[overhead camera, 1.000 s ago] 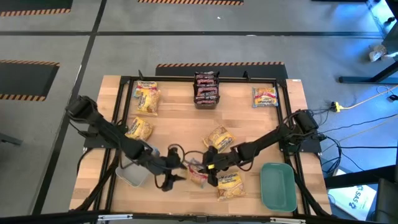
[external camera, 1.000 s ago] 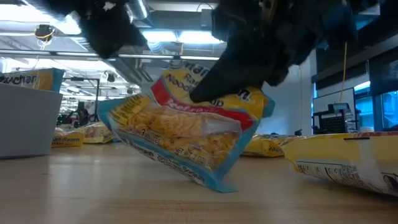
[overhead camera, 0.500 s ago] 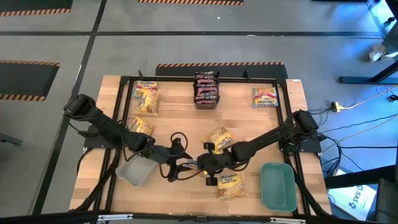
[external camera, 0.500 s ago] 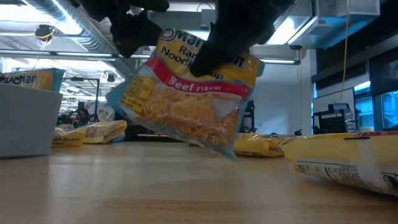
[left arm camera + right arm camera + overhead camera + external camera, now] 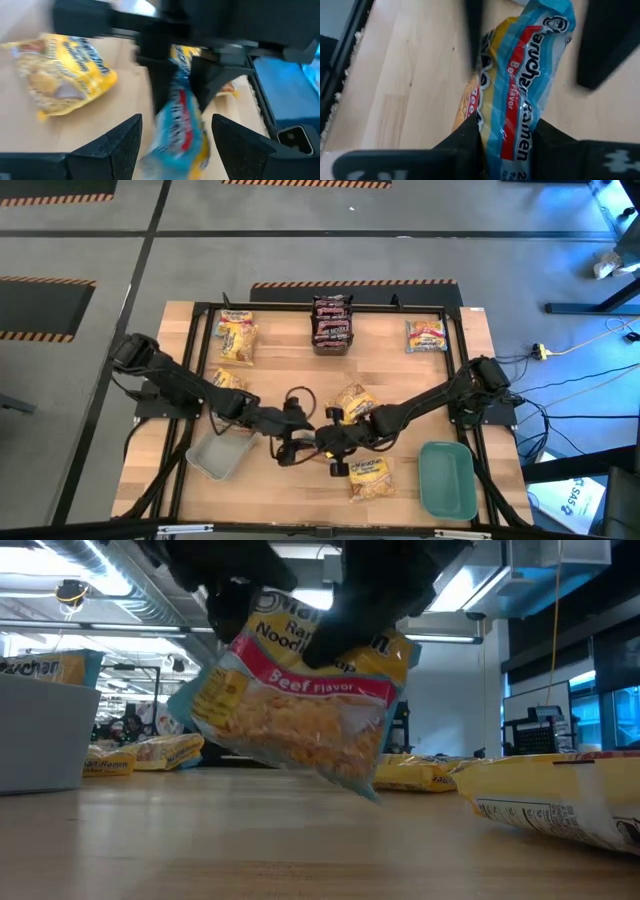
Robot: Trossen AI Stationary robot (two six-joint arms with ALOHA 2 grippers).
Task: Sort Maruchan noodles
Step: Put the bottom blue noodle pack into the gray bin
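Note:
A Maruchan noodles packet [image 5: 300, 710], yellow with a red band and blue edges, hangs above the middle of the table. My right gripper [image 5: 507, 150] is shut on it. My left gripper [image 5: 175, 145] is open, coming from the table's left. Its fingers [image 5: 605, 45] stand on either side of the packet's other end, and a gap shows at each. More yellow packets [image 5: 238, 338] [image 5: 352, 402] [image 5: 370, 478] lie flat on the table. Dark packets [image 5: 332, 322] are stacked at the far edge, and a pale packet [image 5: 425, 335] lies far right. My right gripper pinches the packet's two flat faces [image 5: 507, 132] between its two fingers, near the packet's upper end [image 5: 335, 635]. The fingers slant down from the table's right. The packet hangs tilted below them, clear of the table.
A pale grey tray [image 5: 215, 457] stands near left and a teal tray [image 5: 447, 480] near right. Another yellow packet [image 5: 225, 383] lies under the left arm. A dark frame [image 5: 330, 308] runs around the tabletop.
My right gripper has risen and rolled, lifting the packet, whose lower corner was on the table, clear of it and turning its printed face more upright. My left gripper has moved toward the table's right, up to the packet.

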